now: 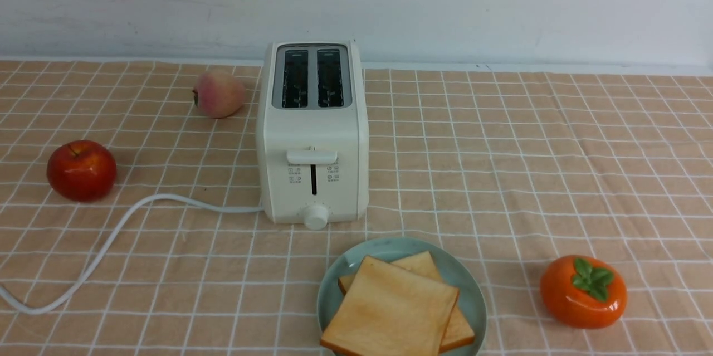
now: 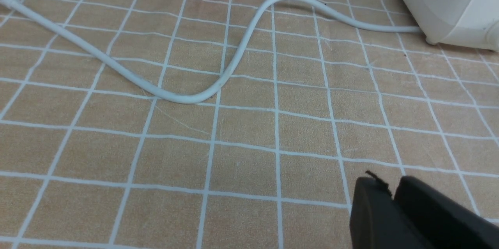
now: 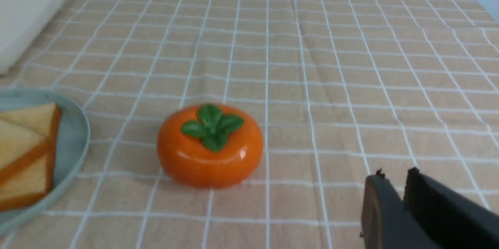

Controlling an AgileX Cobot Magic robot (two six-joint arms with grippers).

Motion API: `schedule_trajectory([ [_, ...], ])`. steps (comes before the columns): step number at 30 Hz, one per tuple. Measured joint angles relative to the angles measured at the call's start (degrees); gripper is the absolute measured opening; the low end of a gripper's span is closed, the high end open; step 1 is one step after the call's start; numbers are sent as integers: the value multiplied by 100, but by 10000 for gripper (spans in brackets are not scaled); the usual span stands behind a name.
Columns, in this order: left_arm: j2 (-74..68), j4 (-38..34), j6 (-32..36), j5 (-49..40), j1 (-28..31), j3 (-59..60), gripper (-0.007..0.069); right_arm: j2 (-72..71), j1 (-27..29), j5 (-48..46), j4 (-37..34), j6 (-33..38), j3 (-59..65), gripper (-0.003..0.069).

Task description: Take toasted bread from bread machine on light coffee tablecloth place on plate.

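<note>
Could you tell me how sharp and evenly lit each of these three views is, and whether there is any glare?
Front view: sharp, soft even light, faint shadows, small highlights on the apple and persimmon. Left wrist view: crisp tablecloth and cord; the near gripper is dark. Right wrist view: slightly soft, plate edge blurred, glare on the persimmon.

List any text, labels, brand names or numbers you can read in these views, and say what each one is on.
No text can be read in any view.
bread machine: small printed icons with tiny captions stand beside the lever slot on its front, too small to read.
knob: faint tick marks ring it, with no legible numbers.
plate, toasted bread, light coffee tablecloth: no markings.
</note>
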State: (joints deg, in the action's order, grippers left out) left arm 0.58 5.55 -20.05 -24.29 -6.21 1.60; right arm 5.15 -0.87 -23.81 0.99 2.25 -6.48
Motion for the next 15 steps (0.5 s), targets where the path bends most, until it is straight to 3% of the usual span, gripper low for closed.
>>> schedule_trajectory([
  [3, 0, 0, 0, 3, 0, 0, 83, -510, 6, -44, -65, -8, 674, 102],
  [15, 0, 0, 0, 13, 0, 0, 91, -573, 53, 52, -135, -26, 706, 115],
])
